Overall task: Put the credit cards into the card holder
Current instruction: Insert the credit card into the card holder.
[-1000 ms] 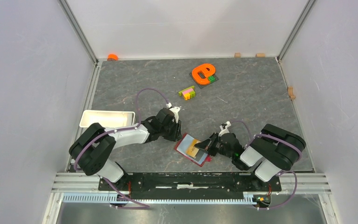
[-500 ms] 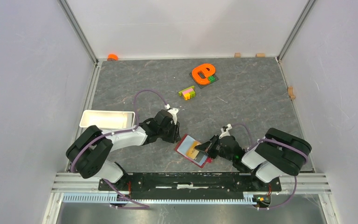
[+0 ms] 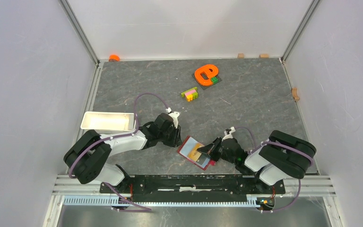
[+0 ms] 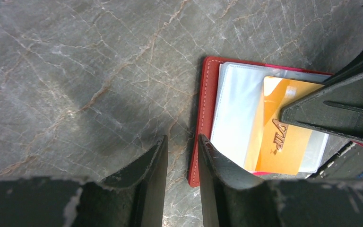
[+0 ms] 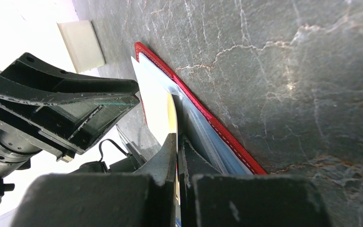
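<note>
Card holder [image 4: 207, 94] lies open on the table [image 3: 246, 94], between the arms near their bases. Right gripper [image 5: 176, 137] is clenched on the tan-orange card [image 4: 276, 137], angled onto the clear sleeve. Left gripper [image 4: 183, 142] is part-open, grasping nothing, one finger at the holder's edge. Risk: the card skids over the pocket mouth or shoves the loosely pinned holder sideways.

text "VIP" | on tan-orange credit card [image 4: 270, 124] | seen from left wrist

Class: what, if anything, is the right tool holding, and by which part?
The right tool pinches the tan-orange credit card by its end nearest that arm, over the open card holder.
</note>
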